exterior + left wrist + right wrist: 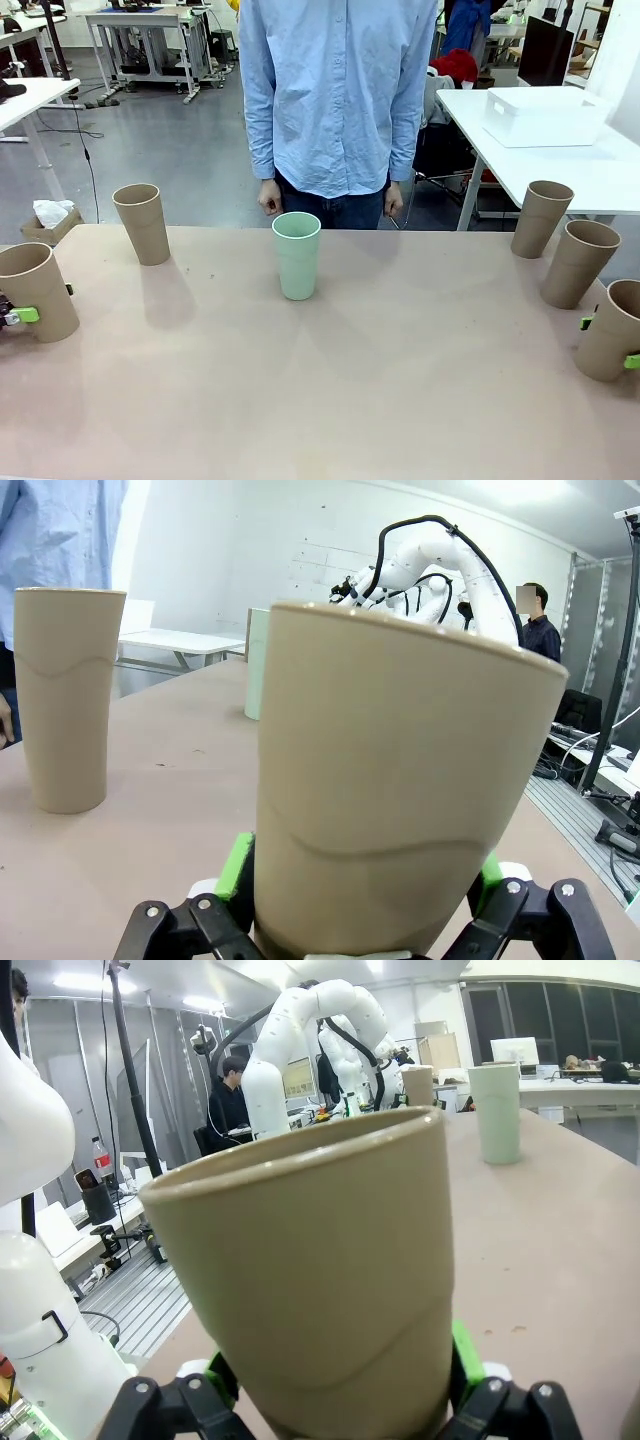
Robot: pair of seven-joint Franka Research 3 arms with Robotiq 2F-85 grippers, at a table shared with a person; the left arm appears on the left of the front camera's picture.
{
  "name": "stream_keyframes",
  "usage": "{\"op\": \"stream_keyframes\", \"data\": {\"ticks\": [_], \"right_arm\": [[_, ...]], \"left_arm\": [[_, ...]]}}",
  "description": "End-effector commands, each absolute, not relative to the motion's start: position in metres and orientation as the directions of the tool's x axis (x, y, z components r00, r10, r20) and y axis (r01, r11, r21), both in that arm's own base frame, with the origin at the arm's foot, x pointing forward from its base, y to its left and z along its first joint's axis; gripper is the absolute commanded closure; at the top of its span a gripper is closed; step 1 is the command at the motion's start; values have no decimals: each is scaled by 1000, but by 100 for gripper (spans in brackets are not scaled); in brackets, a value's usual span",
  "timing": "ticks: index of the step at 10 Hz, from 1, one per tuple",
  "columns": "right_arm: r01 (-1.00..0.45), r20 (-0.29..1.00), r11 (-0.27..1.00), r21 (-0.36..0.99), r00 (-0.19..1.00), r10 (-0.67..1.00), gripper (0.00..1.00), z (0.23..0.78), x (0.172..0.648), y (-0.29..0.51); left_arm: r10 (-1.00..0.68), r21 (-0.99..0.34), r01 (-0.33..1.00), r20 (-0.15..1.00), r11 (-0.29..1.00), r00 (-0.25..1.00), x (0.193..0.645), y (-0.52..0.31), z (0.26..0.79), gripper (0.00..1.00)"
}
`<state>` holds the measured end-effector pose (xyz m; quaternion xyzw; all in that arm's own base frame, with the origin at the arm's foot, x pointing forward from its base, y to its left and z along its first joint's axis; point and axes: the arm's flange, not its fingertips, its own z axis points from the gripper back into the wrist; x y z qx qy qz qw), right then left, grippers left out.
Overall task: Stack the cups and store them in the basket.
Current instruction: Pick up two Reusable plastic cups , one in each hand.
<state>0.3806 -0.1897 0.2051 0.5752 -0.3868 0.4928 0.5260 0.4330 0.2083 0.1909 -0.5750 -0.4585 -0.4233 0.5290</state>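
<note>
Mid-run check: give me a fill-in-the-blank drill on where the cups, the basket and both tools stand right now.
1. The left tool grips the leftmost tan cup, the right tool grips the rightmost tan cup, and ___ other tan cups stand free.
2. The middle cup, in front of the person, is mint ___.
3. The basket sits on a separate ___ table at far right.
Missing words: three; green; white.
</note>
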Motion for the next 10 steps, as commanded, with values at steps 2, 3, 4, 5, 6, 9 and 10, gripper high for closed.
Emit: {"op": "stream_keyframes", "data": {"ticks": [2, 3, 4, 5, 6, 9, 10], "right_arm": [[-970, 978, -140, 200, 189, 87, 0, 207, 372, -186], [-970, 979, -143, 198, 187, 83, 0, 207, 372, -185], [-970, 979, -142, 196, 186, 79, 0, 207, 372, -185], [-971, 980, -144, 194, 185, 72, 0, 208, 372, -187], [-970, 980, -146, 193, 185, 69, 0, 208, 372, -187], [-968, 982, -168, 186, 180, 51, 0, 206, 373, -186], [-968, 983, -172, 183, 177, 45, 0, 206, 373, -186]], "left_arm": [[104, -242, 970, 965, -13, 243, 425, 201, 204, 0], [106, -240, 971, 965, -15, 240, 425, 201, 205, 0], [106, -236, 972, 966, -17, 236, 425, 201, 204, 0], [107, -235, 972, 966, -23, 236, 424, 200, 206, 0], [105, -233, 972, 967, -23, 234, 424, 200, 206, 0], [87, -221, 975, 971, -14, 222, 423, 198, 204, 0], [83, -220, 975, 972, -14, 221, 423, 198, 203, 0]]}}
